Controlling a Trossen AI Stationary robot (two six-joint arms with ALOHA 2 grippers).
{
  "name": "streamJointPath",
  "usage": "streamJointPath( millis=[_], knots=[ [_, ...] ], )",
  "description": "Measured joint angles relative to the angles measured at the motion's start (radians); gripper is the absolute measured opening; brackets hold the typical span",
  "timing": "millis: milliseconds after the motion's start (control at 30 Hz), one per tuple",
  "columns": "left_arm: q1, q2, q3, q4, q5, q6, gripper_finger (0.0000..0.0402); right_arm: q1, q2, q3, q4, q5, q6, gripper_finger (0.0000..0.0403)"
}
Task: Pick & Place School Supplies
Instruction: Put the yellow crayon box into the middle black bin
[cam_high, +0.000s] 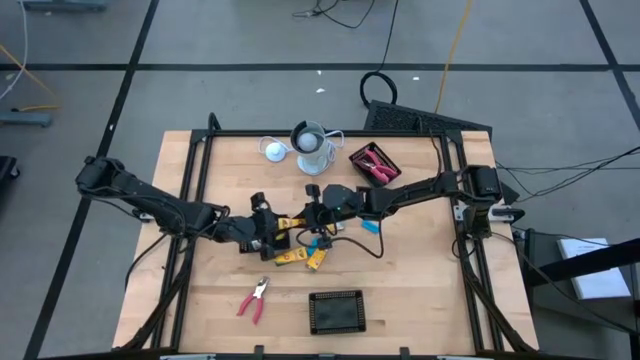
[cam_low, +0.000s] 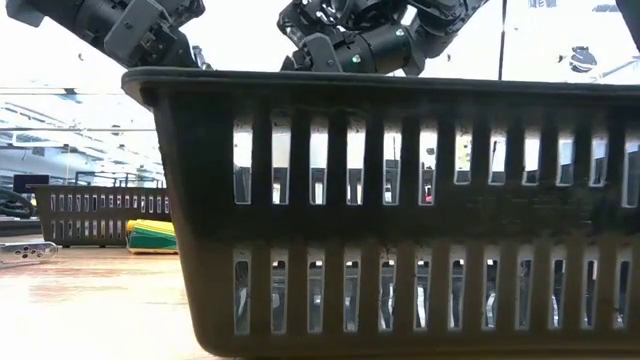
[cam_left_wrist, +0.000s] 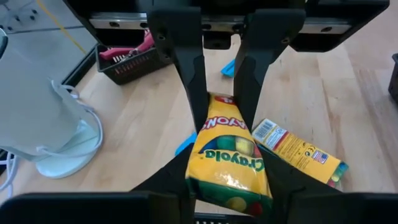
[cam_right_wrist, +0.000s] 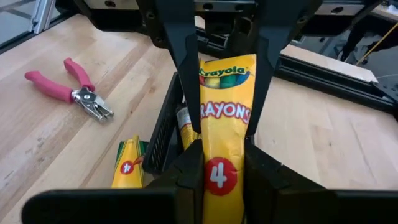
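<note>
I see both grippers at one crayon pack mid-table. My left gripper is closing on one end. My right gripper grips the other.

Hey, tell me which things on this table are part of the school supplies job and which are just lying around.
Job: crayon pack in right gripper, left gripper at it; loose crayon packs; red-handled pliers; light-blue pieces.
Not supplies: grey lamp; white disc; black mesh trays.
</note>
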Motion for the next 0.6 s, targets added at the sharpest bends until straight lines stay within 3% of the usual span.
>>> streamJointPath(
  millis=[233, 400, 600],
  knots=[
    [-0.006, -0.014, 0.0, -0.011, -0.01, -0.001, 0.0117, 0.0, 0.0, 0.001, 0.002, 0.001, 0.002, 0.006],
    [-0.006, -0.014, 0.0, -0.016, -0.013, -0.002, 0.0086, 0.0, 0.0, 0.0, 0.006, 0.003, 0.005, 0.0062],
    [-0.006, -0.015, 0.0, -0.038, -0.021, 0.002, 0.0081, 0.001, 0.001, -0.002, 0.002, 0.045, 0.027, 0.016]
  ],
)
